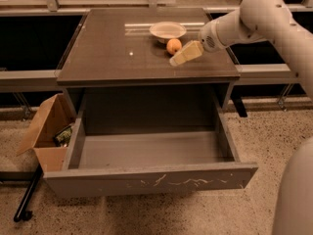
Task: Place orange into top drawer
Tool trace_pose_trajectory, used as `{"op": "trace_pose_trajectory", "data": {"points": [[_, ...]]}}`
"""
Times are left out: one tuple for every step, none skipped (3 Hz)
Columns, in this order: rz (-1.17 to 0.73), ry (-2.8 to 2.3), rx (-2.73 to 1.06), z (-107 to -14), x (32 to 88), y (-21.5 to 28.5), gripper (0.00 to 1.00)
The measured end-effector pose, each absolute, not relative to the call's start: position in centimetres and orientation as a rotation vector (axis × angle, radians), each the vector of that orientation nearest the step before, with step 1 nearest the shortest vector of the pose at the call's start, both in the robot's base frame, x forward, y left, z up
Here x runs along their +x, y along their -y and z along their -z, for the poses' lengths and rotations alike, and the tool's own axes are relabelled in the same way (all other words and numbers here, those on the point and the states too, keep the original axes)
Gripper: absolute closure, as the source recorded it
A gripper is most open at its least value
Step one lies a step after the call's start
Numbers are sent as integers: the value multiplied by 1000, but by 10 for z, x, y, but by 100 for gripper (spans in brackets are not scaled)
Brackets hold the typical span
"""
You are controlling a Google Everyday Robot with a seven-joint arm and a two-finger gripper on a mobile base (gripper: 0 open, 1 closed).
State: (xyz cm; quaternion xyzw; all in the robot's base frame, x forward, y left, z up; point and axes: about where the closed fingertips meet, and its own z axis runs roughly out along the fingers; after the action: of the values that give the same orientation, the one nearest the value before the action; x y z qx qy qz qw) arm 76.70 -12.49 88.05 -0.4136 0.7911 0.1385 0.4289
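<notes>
The orange (173, 46) lies on the cabinet top, just in front of the shallow white bowl (167, 31). My gripper (177, 58) reaches in from the right on the white arm; its pale tip hangs just right of and slightly in front of the orange, close to it and apart from it. The top drawer (146, 180) is pulled wide open below the cabinet top, grey inside and with nothing in it, its front panel marked with white scratches.
The dark cabinet top (107, 53) carries only the bowl and fruit. A brown cardboard box (44, 131) with items inside stands on the floor left of the drawer. A black bar (27, 199) lies on the speckled floor at the lower left.
</notes>
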Motion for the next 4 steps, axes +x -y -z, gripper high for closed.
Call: {"op": "trace_pose_trajectory", "data": {"points": [[-312, -1982, -926, -866, 800, 124, 0], [-305, -1970, -842, -856, 824, 123, 0], [-332, -1937, -778, -853, 847, 114, 3], [-352, -1918, -758, -853, 857, 106, 26]]}}
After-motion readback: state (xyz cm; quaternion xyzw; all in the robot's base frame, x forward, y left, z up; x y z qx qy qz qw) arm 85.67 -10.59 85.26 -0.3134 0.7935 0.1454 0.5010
